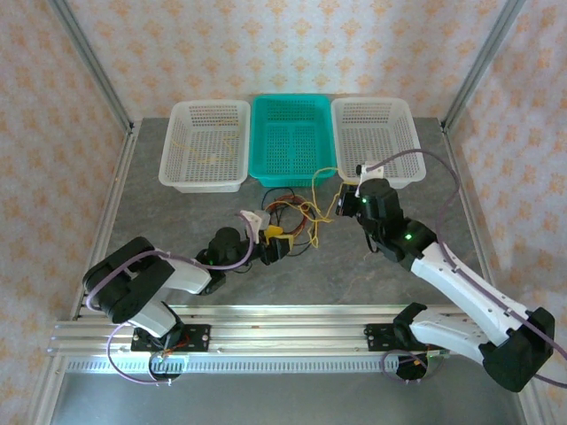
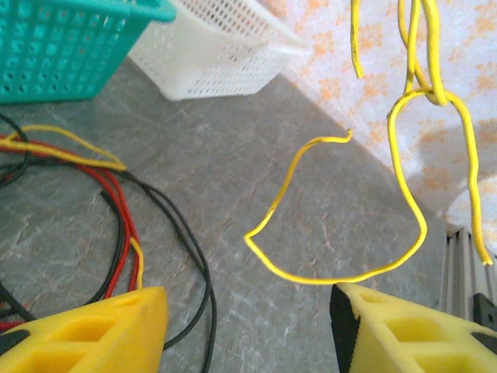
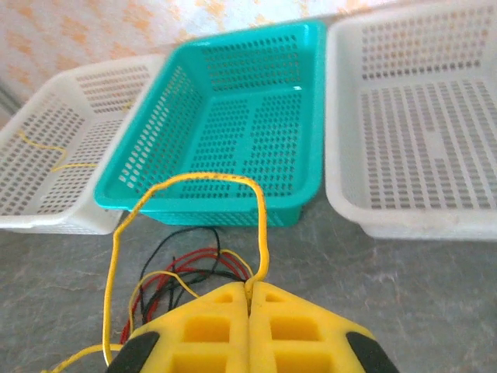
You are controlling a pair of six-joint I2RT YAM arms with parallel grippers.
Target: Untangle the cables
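- Right now, the right gripper [image 3: 250, 289] has its jaws pressed together on the yellow cable [image 3: 202, 176]. It pinches the cable just below an arch that rises in front of the teal basket [image 3: 136, 151].
- The left gripper [image 2: 248, 291] stands with its jaws spread. Nothing sits between them, and a lifted yellow loop hangs in the air just beyond.
- The rest of the tangle [image 1: 288, 212] lies around the middle of the table [image 1: 177, 230], between the two grippers and just short of the baskets along the far edge. The red cable [image 2: 123, 225] and black cable [image 2: 198, 256] lie flat there, with a yellow strand crossing them.
- As we judge it, the step is to draw the yellow cable free while the left side holds the others down.
- We should mind the crossing high in the left wrist view, where yellow strands hook through one another. A blind pull there would likely tighten it.
- Better that we close the left jaws on the red and black strands low against the table, not on the hanging loop. Then we raise the right gripper slowly towards the far right corner.
- We should watch whether red or black rises with it. If so, we stop and re-grip.
- A second yellow cable [image 3: 39, 146] lies in the white basket [image 1: 177, 173] by the far left corner, so we take that as the likely destination.
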